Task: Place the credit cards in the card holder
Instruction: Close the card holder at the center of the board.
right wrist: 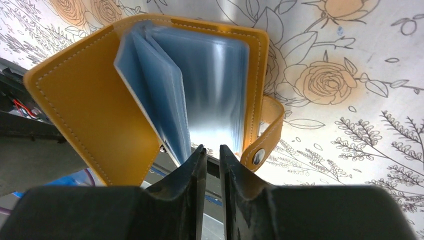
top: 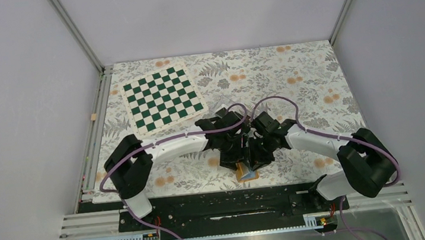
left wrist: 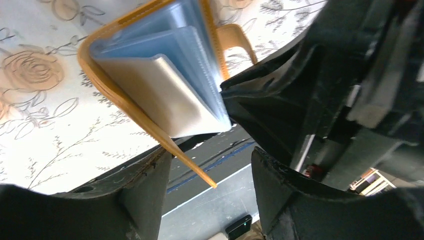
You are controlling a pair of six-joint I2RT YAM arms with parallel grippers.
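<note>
The card holder (right wrist: 90, 100), an orange wallet, stands open near the table's front edge (top: 247, 173), its light blue pockets (right wrist: 210, 85) fanned out. My right gripper (right wrist: 212, 150) is at the lower edge of the pockets, its jaws a narrow gap apart with nothing between them. My left gripper (left wrist: 209, 160) is open wide; the orange cover's edge (left wrist: 190, 160) passes between its fingers without touching them. In the top view both grippers crowd over the wallet, left (top: 231, 154) and right (top: 259, 154). No credit cards show in any view.
A green-and-white chessboard mat (top: 163, 98) lies at the back left of the flowered tabletop (top: 314, 85). The black base rail (top: 219, 205) runs along the near edge, and enclosure walls stand on both sides.
</note>
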